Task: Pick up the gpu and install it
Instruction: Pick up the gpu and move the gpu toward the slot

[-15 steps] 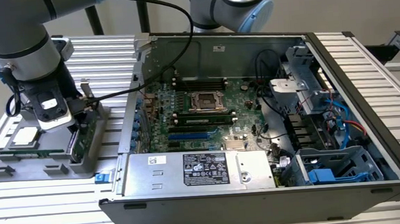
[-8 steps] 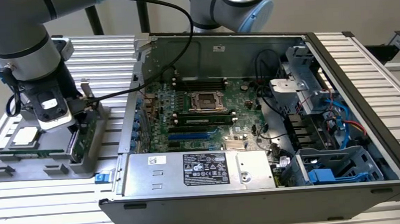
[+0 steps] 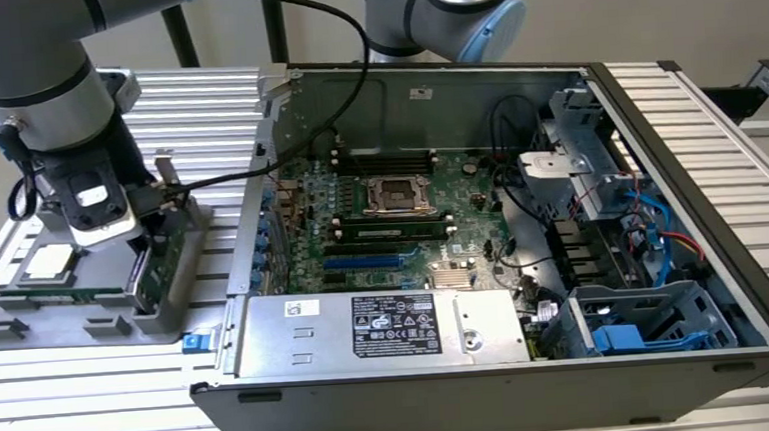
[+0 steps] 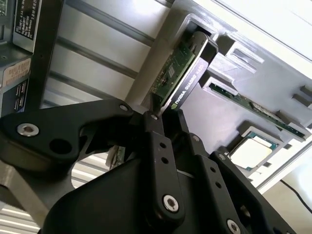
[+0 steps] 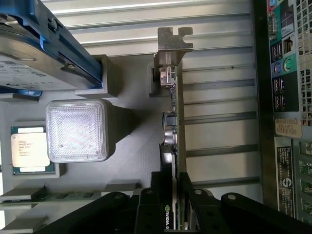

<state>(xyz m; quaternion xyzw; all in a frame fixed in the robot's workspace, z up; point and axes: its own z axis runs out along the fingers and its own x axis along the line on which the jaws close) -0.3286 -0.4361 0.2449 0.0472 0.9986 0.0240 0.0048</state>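
Currently the end effector is closed narrow on the gpu — card stands on edge in the grey tray on the counter, at the exterior view's left, beside the open pc case — not yet installed.

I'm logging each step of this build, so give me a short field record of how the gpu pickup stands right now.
gripper: shut on the gpu, one finger on each face
gpu position: standing on edge in its slot of the grey tray, not yet lifted
also in tray: processor, hard drive with blue rails
computer case: open, beside the tray at the exterior view's right
gpu installed: no
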